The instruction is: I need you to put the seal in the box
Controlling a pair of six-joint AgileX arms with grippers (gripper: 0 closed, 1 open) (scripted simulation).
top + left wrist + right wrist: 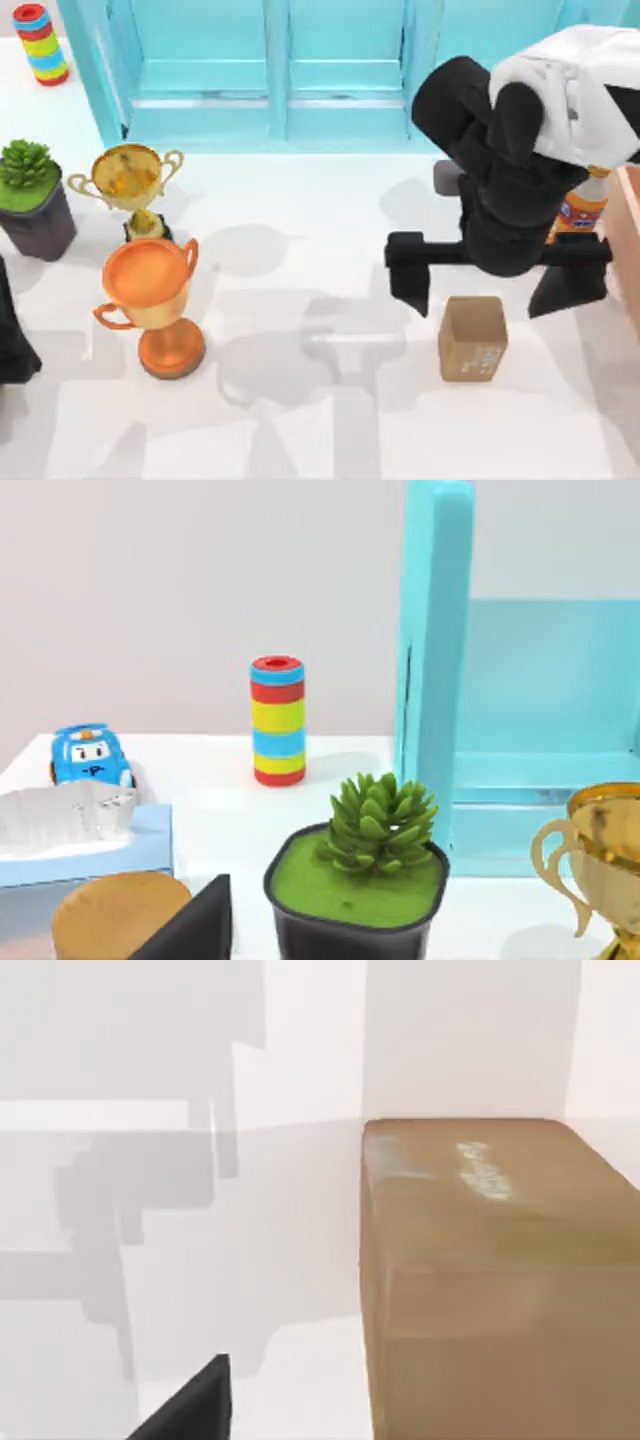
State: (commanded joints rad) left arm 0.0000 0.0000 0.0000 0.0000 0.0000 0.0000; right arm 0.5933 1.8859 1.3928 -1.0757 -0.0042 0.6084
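The right gripper [497, 285] hangs over the right half of the table [300, 250] with its two fingers [408, 285] spread wide apart and nothing between them. That wide spread suits the job: the seal [472, 338] is a blocky thing, and the fingers need room to come down on either side of it. The seal stands on the table just nearer than the gripper, apart from both fingers and not yet framed by them, so the grasp seems still to be lined up. In the right wrist view the seal [500, 1280] looms large and close, with pale markings on its upper face, which suggests the gripper is low and near it.

The box [628, 240] shows as a salmon-pink wall at the table's right edge, near the seal, so the carry should be short. An orange bottle [582, 205] stands just behind the arm, beside the box; it may crowd the lift.

The left arm [15, 330] sits parked at the left edge, near the plant [30, 190] and two trophy cups [150, 300].
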